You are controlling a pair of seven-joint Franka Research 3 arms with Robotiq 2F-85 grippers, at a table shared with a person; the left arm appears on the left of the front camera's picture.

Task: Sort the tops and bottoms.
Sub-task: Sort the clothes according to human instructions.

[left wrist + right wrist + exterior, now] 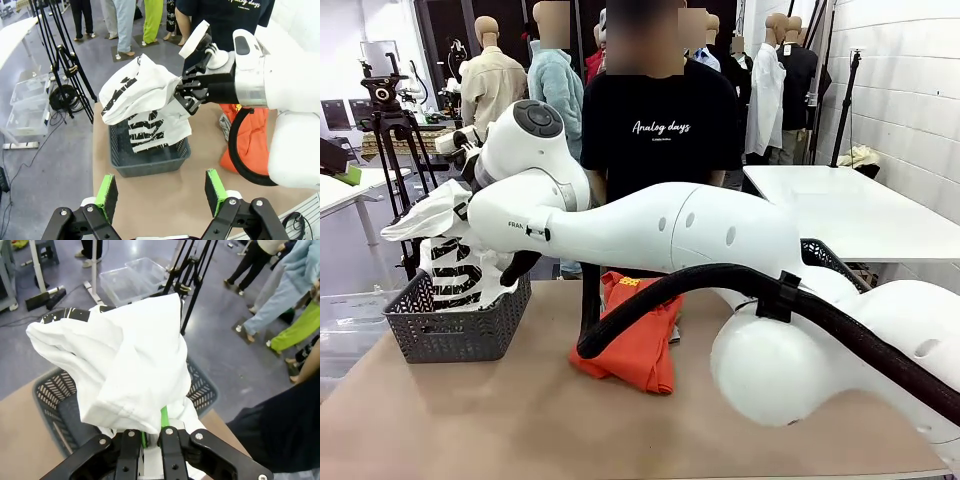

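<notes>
gripping white tee [142,92] tight in right gripper [181,96] over grey basket [150,164], left gripper [161,192] spread and empty. soft, light, floppy; likely best pinched at a bunched fold.

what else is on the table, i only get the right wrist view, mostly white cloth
Observer: An orange garment lies crumpled on the table beside the basket.
Operator: where's the left hand
Observer: Open and empty, the left hand hangs above the table on the robot's side of the basket.
Operator: and what i'm holding, is it in yet
Observer: Partly: the right hand holds the white tee up, its lower end inside the basket.
</notes>
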